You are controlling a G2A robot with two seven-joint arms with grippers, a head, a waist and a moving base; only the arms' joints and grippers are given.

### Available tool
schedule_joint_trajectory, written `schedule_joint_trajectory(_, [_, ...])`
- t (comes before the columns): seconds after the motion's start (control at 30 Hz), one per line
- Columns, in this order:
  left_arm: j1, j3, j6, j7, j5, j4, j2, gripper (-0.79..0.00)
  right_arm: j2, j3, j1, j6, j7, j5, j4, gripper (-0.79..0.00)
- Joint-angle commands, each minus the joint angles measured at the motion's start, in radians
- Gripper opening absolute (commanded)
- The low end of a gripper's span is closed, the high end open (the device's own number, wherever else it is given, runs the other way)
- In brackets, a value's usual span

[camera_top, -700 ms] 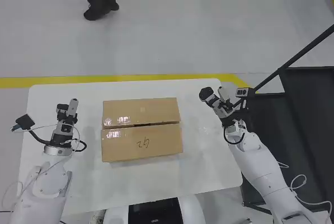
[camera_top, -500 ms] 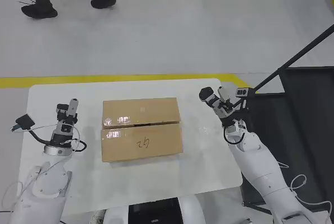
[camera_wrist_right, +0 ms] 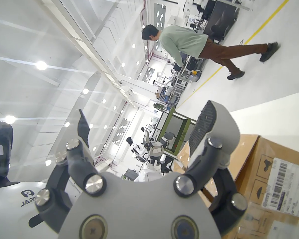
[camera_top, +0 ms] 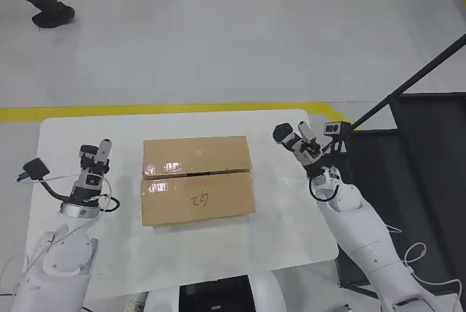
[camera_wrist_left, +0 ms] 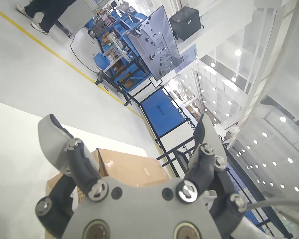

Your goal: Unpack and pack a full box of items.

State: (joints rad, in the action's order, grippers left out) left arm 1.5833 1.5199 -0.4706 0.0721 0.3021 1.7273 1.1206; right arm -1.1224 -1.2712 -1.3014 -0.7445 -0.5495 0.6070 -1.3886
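You have a yellow line (camera_top: 178, 111) running across the pale, glossy floor (camera_top: 256, 47). On its near side stands the white table (camera_top: 76, 129). A black metal frame (camera_top: 428, 140) is on that side too, by the line's right end. Just beyond the line you'll find blue shelving racks (camera_wrist_left: 119, 58) and a blue panel (camera_wrist_left: 162, 115). High above it, round ceiling lights (camera_wrist_left: 238, 52) glow among white beams.

The box (camera_top: 197, 156) has a handwritten mark (camera_top: 199, 200) on top and a barcode label (camera_wrist_right: 286, 185).
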Motion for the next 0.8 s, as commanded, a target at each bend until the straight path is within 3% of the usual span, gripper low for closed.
schedule_joint_trajectory(0.0, [0.002, 0.035, -0.025, -0.073, -0.005, -0.008, -0.007, 0.000, 0.000, 0.008, 0.006, 0.042, -0.060, 0.045, 0.003, 0.000])
schedule_joint_trajectory(0.13, [0.009, 0.086, -0.066, -0.214, -0.068, -0.012, -0.019, 0.000, 0.001, 0.024, 0.027, 0.144, -0.187, 0.091, 0.036, 0.000])
schedule_joint_trajectory(0.33, [0.008, 0.152, -0.178, -0.595, -0.362, -0.029, -0.048, 0.000, 0.014, 0.012, 0.076, 0.318, -0.434, 0.131, 0.112, 0.000])
schedule_joint_trajectory(0.6, [-0.037, 0.266, -0.076, -1.147, -0.635, -0.079, -0.100, 0.000, 0.050, -0.028, 0.127, 0.565, -0.769, 0.059, 0.174, 0.000])
schedule_joint_trajectory(0.77, [-0.081, 0.312, -0.042, -1.363, -0.610, -0.108, -0.127, 0.000, 0.065, -0.025, 0.143, 0.611, -0.855, -0.036, 0.157, 0.000])
